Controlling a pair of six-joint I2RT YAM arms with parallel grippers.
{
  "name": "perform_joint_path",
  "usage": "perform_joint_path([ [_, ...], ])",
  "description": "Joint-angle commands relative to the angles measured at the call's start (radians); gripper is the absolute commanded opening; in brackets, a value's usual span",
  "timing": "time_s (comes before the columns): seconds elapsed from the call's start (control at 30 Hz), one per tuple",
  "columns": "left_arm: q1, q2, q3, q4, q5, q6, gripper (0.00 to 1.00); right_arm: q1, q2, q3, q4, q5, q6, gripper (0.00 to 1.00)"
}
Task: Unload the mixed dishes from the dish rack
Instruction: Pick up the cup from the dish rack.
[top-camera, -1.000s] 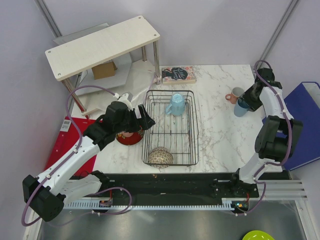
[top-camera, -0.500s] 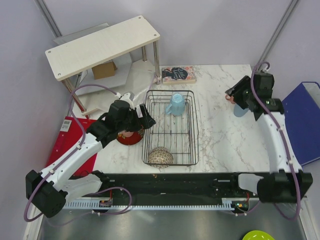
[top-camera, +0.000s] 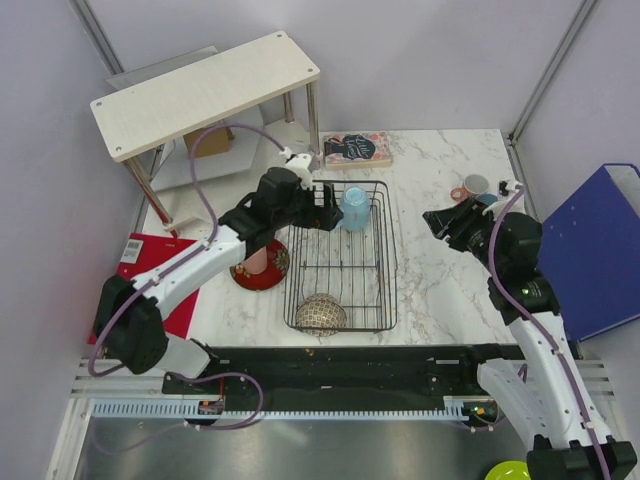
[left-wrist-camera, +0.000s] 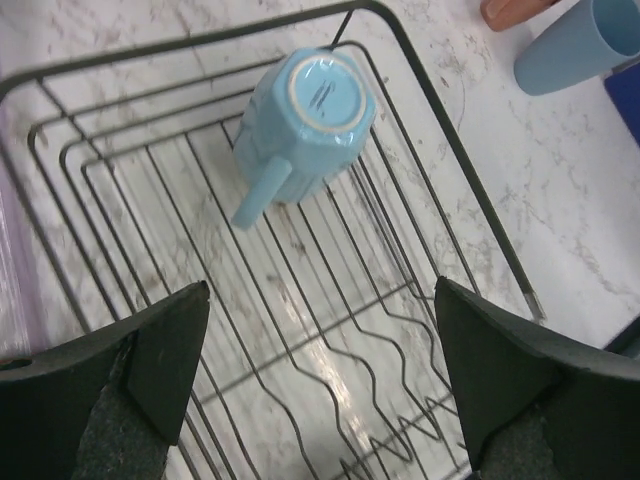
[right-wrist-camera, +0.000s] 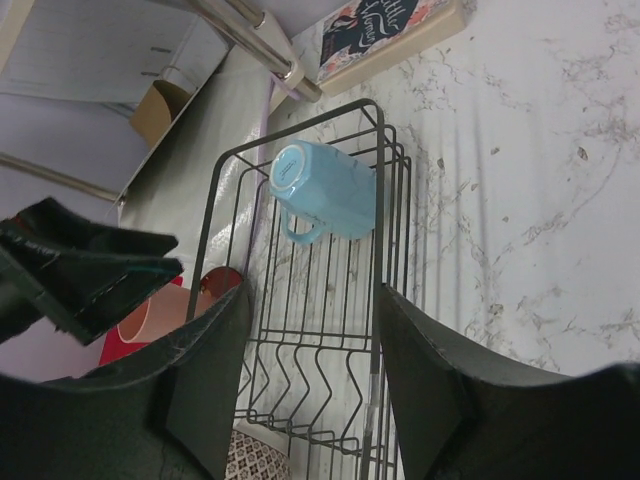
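Your left gripper (left-wrist-camera: 320, 385) hung wide open, empty, above upturned mug (left-wrist-camera: 305, 125) at rack's (left-wrist-camera: 470, 200) 12 o'clock — dropping off-centre could've snagged rack or skidded mug sideways. Right gripper (right-wrist-camera: 305, 385) open, empty too.

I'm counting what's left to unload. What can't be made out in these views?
Left wrist view: salmon-pink mug and the light blue mug beside it, both cut off by the top edge.
Top view: dark red plate, partly under the left arm.
Right wrist view: speckled bowl, cut off by the bottom edge.
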Motion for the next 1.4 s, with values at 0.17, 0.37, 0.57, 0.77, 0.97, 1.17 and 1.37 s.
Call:
perform_joint_path([
  [0.17, -0.033, 0.256, 0.168, 0.184, 0.114, 0.507, 0.99, 0.042, -0.112, -0.121, 0.121, -0.055, -0.024, 0.62],
  [0.37, -0.033, 0.381, 0.29, 0.176, 0.096, 0.605, 1.0, 0.043, -0.136, -0.153, 0.132, -0.079, -0.012, 0.62],
  [0.57, -0.013, 0.506, 0.425, 0.099, 0.113, 0.646, 1.0, 0.043, -0.159, -0.169, 0.124, -0.071, -0.024, 0.62],
  [0.77, 0.005, 0.487, 0.417, 0.065, 0.117, 0.599, 0.99, 0.046, -0.164, -0.17, 0.111, -0.068, -0.029, 0.62],
  [0.97, 0.057, 0.356, 0.292, -0.043, 0.137, 0.614, 0.97, 0.046, -0.176, -0.156, 0.086, -0.07, -0.024, 0.62],
  [1.17, 0.071, 0.341, 0.27, -0.1, 0.166, 0.671, 0.94, 0.048, -0.19, -0.175, 0.085, -0.071, -0.021, 0.62],
  [1.37, 0.07, 0.451, 0.351, -0.146, 0.177, 0.702, 0.88, 0.048, -0.207, -0.195, 0.071, -0.079, -0.012, 0.62],
])
